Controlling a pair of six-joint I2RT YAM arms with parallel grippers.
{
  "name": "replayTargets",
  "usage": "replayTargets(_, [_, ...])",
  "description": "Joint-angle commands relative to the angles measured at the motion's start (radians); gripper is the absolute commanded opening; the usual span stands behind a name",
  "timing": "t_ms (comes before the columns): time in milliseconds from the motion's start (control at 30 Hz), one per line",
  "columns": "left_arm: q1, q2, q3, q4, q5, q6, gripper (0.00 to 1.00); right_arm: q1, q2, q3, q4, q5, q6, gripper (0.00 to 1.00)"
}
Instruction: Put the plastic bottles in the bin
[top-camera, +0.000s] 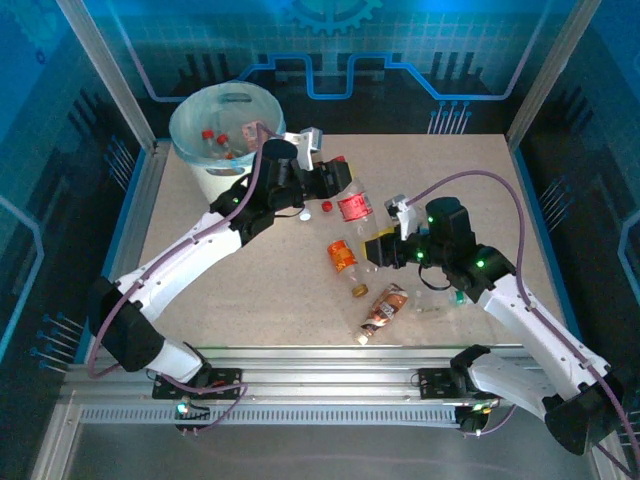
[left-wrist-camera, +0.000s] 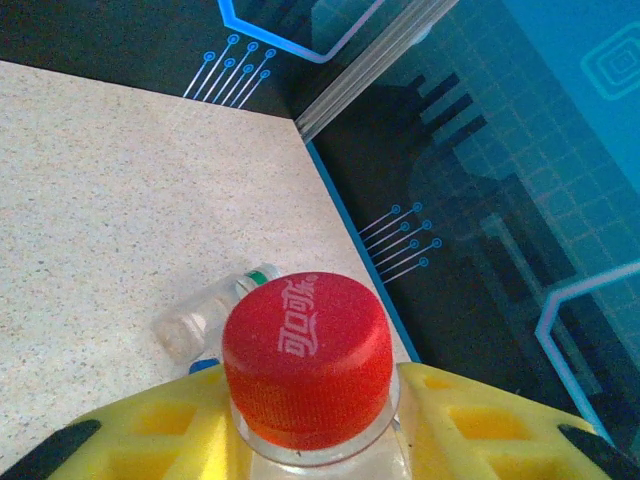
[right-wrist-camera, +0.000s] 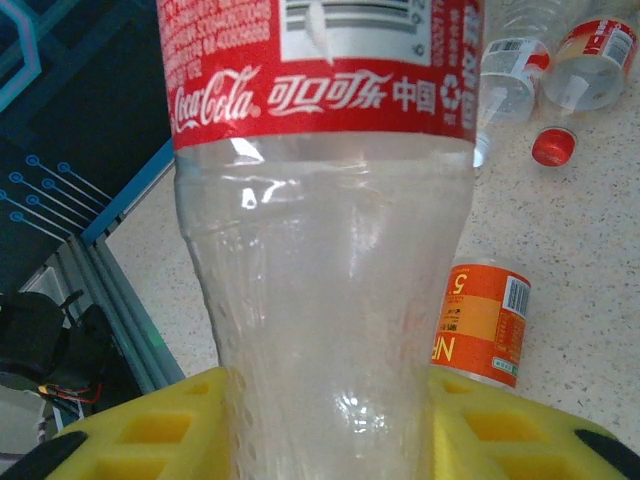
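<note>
Two arms reach over a speckled table (top-camera: 250, 290). Nearest their bases lies a brown-labelled bottle (top-camera: 383, 312), with an orange-labelled bottle (top-camera: 342, 256) just beyond it. At mid-table the right jaws are closed on the clear lower body of a red-labelled bottle (right-wrist-camera: 320, 90); the red cap (top-camera: 327, 207) of another lying bottle shows nearby. Farther on, the left jaws grip the same red-labelled bottle (left-wrist-camera: 305, 360) just below its cap, and a clear bottle (left-wrist-camera: 195, 320) lies nearer the bases, by the right arm. The bin (top-camera: 212, 180) stands at the far left corner, with several bottles (top-camera: 222, 142) inside.
</note>
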Motion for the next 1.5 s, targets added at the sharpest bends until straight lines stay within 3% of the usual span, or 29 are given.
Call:
replayTargets(0, [0.009, -0.022, 0.013, -0.007, -0.025, 0.058, 0.28, 0.022, -0.019, 0.010, -0.004, -0.023, -0.033, 0.45])
replayTargets(267, [0.011, -0.069, -0.008, -0.003, -0.045, 0.057, 0.01, 0.054, -0.037, 0.012, 0.006, -0.006, -0.053, 0.57])
replayTargets(467, [0.015, -0.121, -0.023, -0.006, -0.087, 0.074, 0.00, 0.063, -0.061, 0.031, -0.005, 0.039, -0.043, 0.79])
replayTargets(767, [0.060, -0.172, 0.107, -0.139, -0.209, 0.230, 0.00, 0.074, -0.050, 0.094, 0.037, 0.027, -0.008, 0.84])
replayTargets(967, [0.229, -0.204, 0.219, -0.144, -0.242, 0.292, 0.00, 0.120, 0.045, 0.231, 0.056, 0.033, -0.032, 0.84])
replayTargets(1167, [0.389, -0.178, 0.300, 0.000, -0.275, 0.383, 0.00, 0.193, 0.160, 0.344, 0.068, 0.046, -0.018, 0.84])
replayTargets(1467, [0.560, -0.021, 0.413, 0.044, -0.416, 0.476, 0.00, 0.356, 0.417, 0.651, 0.070, 0.220, 0.023, 0.84])
